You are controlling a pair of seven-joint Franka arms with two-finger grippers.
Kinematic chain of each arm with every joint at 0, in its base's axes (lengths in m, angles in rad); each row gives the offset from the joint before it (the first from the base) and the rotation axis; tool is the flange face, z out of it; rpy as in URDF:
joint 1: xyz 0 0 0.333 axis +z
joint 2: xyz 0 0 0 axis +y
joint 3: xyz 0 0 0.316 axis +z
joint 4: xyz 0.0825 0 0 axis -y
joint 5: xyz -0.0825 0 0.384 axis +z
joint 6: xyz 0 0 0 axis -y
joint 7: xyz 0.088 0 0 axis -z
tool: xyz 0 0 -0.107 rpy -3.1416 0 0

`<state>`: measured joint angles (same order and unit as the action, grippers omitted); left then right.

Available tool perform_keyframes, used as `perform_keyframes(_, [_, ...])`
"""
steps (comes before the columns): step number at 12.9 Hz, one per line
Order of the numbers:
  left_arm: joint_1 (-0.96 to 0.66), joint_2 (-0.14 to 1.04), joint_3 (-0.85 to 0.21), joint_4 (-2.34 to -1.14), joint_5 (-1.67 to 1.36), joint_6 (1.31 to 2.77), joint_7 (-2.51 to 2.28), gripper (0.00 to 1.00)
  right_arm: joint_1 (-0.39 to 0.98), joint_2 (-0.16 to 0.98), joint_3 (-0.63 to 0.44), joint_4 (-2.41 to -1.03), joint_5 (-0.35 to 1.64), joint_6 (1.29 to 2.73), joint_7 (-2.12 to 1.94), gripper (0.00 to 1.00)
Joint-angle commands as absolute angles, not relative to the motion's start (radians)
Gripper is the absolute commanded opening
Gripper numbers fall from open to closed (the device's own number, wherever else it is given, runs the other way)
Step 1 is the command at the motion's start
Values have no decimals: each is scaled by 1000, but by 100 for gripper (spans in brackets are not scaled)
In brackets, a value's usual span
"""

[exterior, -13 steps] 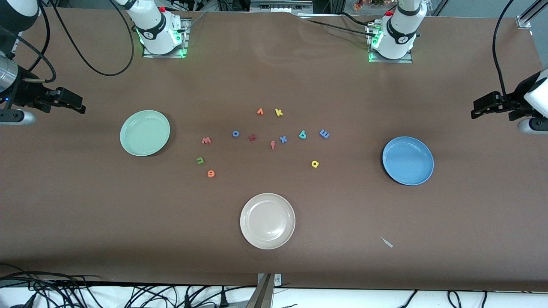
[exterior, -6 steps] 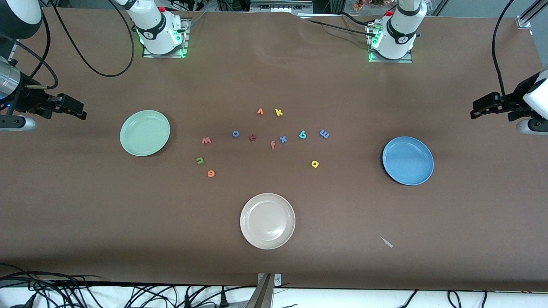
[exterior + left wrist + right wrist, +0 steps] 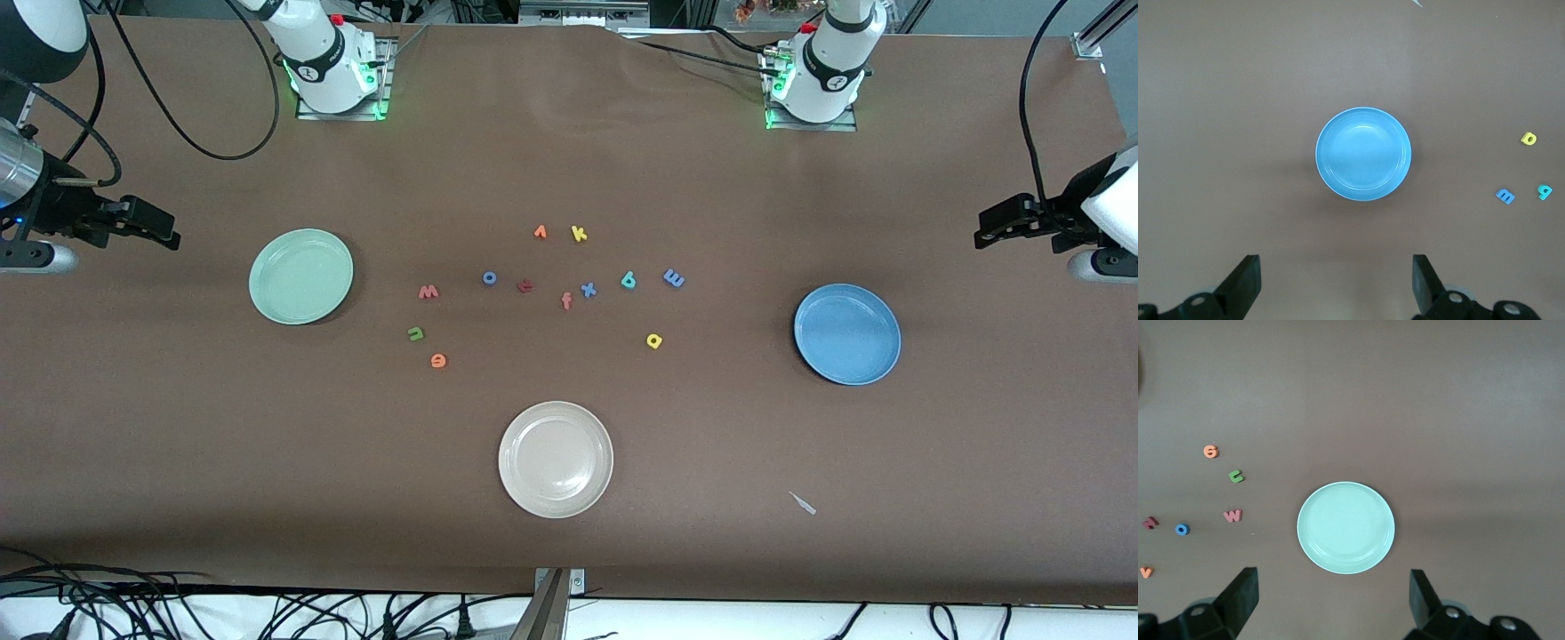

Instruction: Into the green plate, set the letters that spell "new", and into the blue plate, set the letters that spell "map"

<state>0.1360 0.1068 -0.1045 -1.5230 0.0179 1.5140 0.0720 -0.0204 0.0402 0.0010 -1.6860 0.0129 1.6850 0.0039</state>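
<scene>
The green plate (image 3: 300,276) (image 3: 1345,527) lies toward the right arm's end, the blue plate (image 3: 846,334) (image 3: 1363,153) toward the left arm's end. Between them lie the salmon w (image 3: 428,292) (image 3: 1233,515), green n (image 3: 415,333) (image 3: 1236,477) and orange e (image 3: 437,360) (image 3: 1211,451). Closer to the blue plate are the blue m (image 3: 674,278) (image 3: 1505,196), teal p (image 3: 629,280) (image 3: 1544,191) and yellow a (image 3: 654,340) (image 3: 1529,139). My right gripper (image 3: 172,235) (image 3: 1333,587) hangs open over bare table beside the green plate. My left gripper (image 3: 981,236) (image 3: 1336,273) hangs open beside the blue plate. Both hold nothing.
A cream-white plate (image 3: 556,459) sits nearer the front camera. Other letters lie among the task's: blue o (image 3: 489,277), dark red letter (image 3: 524,285), orange f (image 3: 566,301), blue x (image 3: 588,289), orange letter (image 3: 540,232), yellow k (image 3: 579,234). A small scrap (image 3: 803,503) lies near the front edge.
The right gripper has shifted slightly, and the left gripper has hardly moved. Letters and plates have not moved.
</scene>
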Motion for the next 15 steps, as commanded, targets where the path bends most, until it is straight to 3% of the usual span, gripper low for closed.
perform_keyframes(1, [135,104,-103,-1528,12,1525,94,100,-15,48,2,-1678,5,1703,11,100])
perform_keyframes(15, [132,114,-101,-1528,12,1517,101,100,14,74,3,-1672,-2,1738,11,100])
